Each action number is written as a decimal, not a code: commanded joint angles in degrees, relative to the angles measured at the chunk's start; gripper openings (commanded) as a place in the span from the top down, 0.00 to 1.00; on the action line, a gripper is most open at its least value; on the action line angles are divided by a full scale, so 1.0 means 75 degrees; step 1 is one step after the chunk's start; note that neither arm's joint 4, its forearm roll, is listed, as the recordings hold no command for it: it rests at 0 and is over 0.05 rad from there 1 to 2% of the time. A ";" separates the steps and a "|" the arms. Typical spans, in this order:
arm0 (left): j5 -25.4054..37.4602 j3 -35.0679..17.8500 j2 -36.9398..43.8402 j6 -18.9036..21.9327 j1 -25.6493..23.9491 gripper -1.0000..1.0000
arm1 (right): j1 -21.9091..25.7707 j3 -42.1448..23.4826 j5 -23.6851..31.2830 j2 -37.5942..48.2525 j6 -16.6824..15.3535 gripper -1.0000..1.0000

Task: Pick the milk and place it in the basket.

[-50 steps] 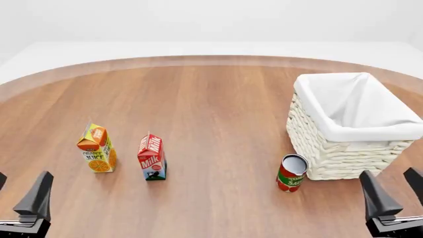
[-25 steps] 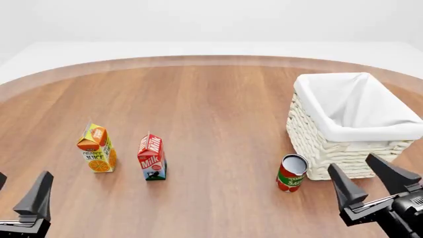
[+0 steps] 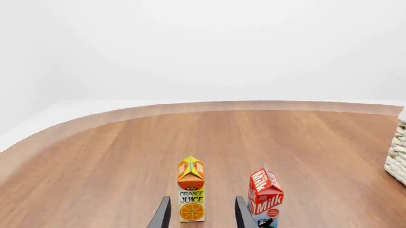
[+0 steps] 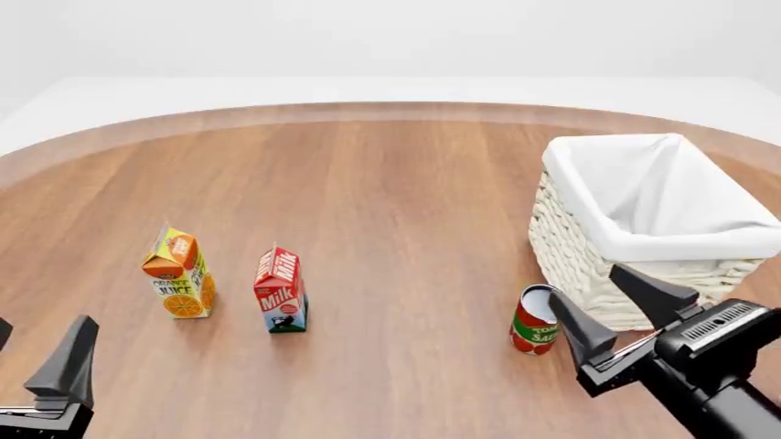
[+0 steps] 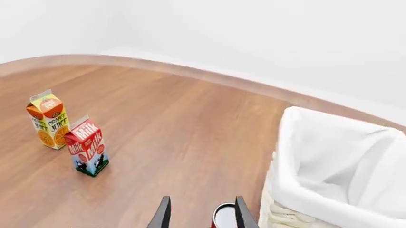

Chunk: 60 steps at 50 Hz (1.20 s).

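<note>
Across the wide bare middle of the table, the milk stands upright beside the juice carton, well apart from the basket. Both the right gripper, near the can, and the left gripper are spread and hold nothing.

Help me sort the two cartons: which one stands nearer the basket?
The milk, red-topped with white lettering, stands nearer the basket; the orange juice carton is farther left.

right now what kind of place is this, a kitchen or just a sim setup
Most likely a simulated tabletop test scene, not a real kitchen: a bare wooden table against blank white surroundings, a few groceries, the milk and juice carton, and a wicker basket.
</note>
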 commanded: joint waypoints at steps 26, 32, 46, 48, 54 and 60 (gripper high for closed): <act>0.0000 0.0000 0.0000 0.0000 0.0000 0.00 | 0.1581 -0.2444 0.0704 0.2781 0.0904 0.00; 0.0000 0.0000 0.0000 0.0000 0.0000 0.00 | 0.1788 -0.2696 0.0774 0.3186 0.1400 0.00; 0.0000 0.0000 0.0000 0.0000 0.0000 0.00 | 0.2389 -0.3476 0.1318 0.3805 0.2084 0.00; 0.0000 0.0000 0.0000 0.0000 0.0000 0.00 | 0.2436 -0.3623 0.1462 0.3820 0.2266 0.00; 0.0000 0.0000 0.0000 0.0000 0.0000 0.00 | 0.2586 -0.4037 0.1919 0.3891 0.2436 0.00; 0.0000 0.0000 0.0000 0.0000 0.0000 0.00 | 0.2676 -0.4564 0.2605 0.3991 0.2585 0.00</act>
